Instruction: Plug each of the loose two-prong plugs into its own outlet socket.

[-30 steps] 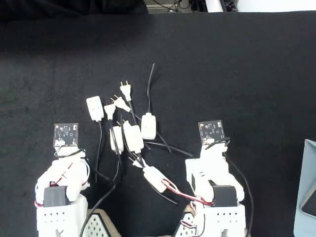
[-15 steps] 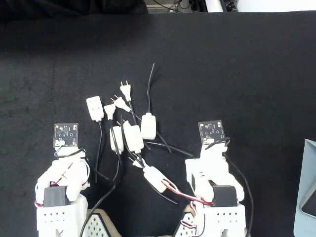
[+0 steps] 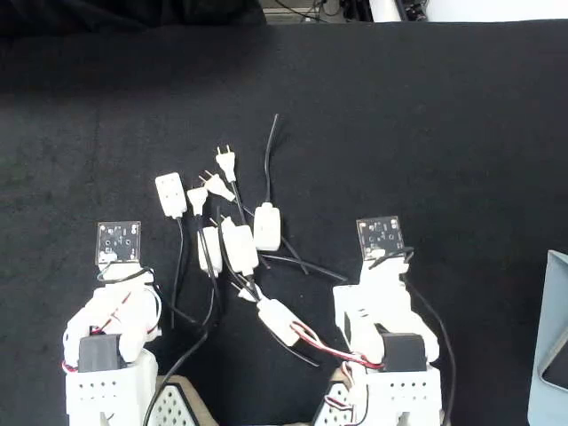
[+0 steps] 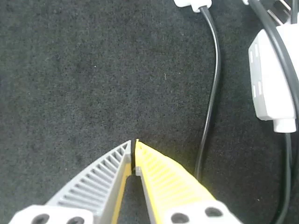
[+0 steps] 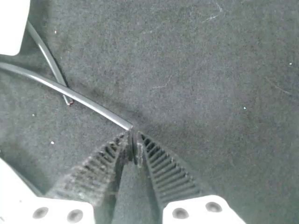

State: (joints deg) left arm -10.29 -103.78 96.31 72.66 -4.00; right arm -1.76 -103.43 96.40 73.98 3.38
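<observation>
Light: even and moderate, falling from above in your high view.
Table cloth (image 3: 444, 133): matte black, soaks the light up.
Outlet sockets (image 3: 239, 245), plugs (image 3: 225, 163) and white arm housings (image 3: 382, 311): the brightest items you have, surface detail partly washed out against the cloth.
Shadows, high view: faint, tight beneath the housings.
Left gripper (image 4: 135, 144): yellow finger well lit, inner faces dark.
Socket (image 4: 271, 79) beside it: glaring white.
Right gripper (image 5: 134, 140): fingers dim, soft shade pooled beside them.
Cable (image 5: 70, 95): thin sheen along its length; lint specks on the cloth catch light.
</observation>
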